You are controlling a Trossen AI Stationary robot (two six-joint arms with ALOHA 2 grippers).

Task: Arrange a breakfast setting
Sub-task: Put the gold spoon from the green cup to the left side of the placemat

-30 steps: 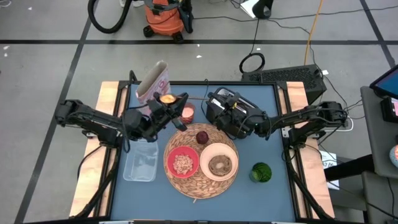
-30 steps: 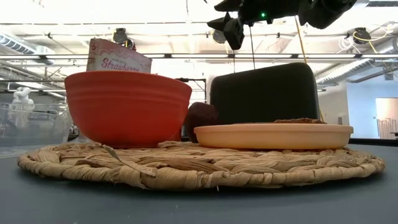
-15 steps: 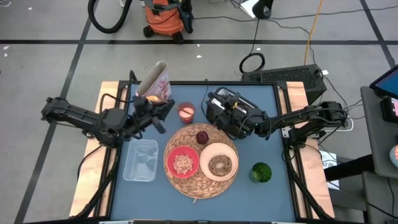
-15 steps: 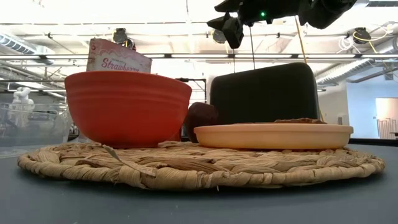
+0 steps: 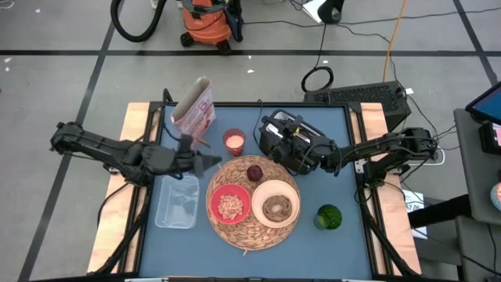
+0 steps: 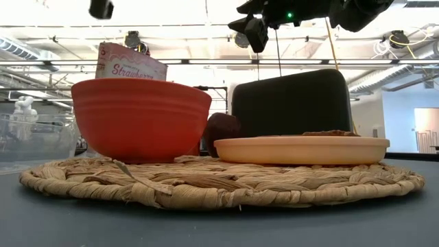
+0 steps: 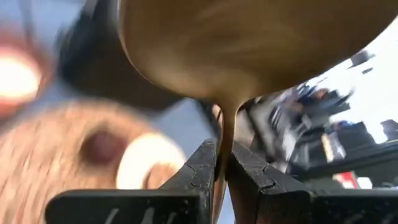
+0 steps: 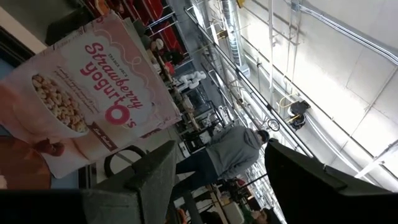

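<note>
The left claw (image 7: 222, 171) is hanging over the table (image 5: 337, 133) just left of the straw mat (image 5: 235, 232), above the far end of a clear plastic tub (image 5: 176, 202). Its fingers are pressing together on the thin handle of the gold spoon (image 7: 249, 43), whose bowl is showing large beyond the fingertips; the handle is running crosswise between the fingers, so the spoon's long axis is lying across the claw's reach.

On the mat, the red bowl (image 5: 229, 204) is sitting at the left, the cream plate (image 5: 275, 204) touching it at the right with the bagel (image 5: 275, 207) on it, and the dark red fruit (image 5: 254, 172) lying behind them.

The right claw (image 8: 217, 165) is waiting above the table's far side beside a cereal box (image 8: 93, 93), its fingers standing well apart and holding nothing.
</note>
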